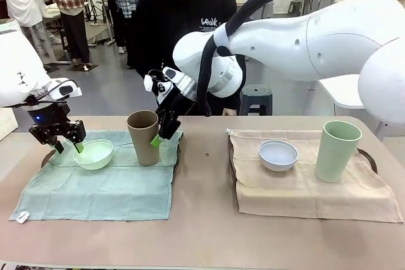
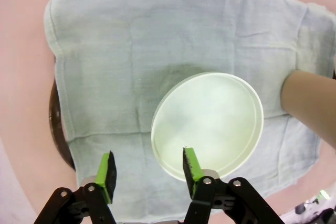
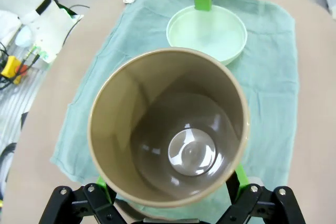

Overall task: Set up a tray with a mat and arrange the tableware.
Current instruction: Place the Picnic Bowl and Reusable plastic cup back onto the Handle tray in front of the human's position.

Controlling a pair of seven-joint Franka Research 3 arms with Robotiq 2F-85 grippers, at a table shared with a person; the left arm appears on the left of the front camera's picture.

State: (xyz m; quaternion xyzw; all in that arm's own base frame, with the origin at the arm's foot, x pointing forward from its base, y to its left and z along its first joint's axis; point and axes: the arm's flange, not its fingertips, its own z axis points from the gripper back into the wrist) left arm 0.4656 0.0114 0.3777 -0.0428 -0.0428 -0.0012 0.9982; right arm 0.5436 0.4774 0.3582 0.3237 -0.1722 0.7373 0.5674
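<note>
While the left tool (image 2: 148, 174) gapes astride the mint green bowl's (image 2: 207, 123) rim, the right tool (image 3: 170, 184) stands open around the tan cup (image 3: 168, 127).

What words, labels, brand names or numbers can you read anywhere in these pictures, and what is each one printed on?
White script logo on the chest of the person's black shirt: too small and blurred to read with certainty.
Small white tag at the corner of the mint green cloth mat: no print can be made out.
Tall tan brown handleless cup, mint green round bowl, pale bluish white round bowl, tall pale green cup: no text.
</note>
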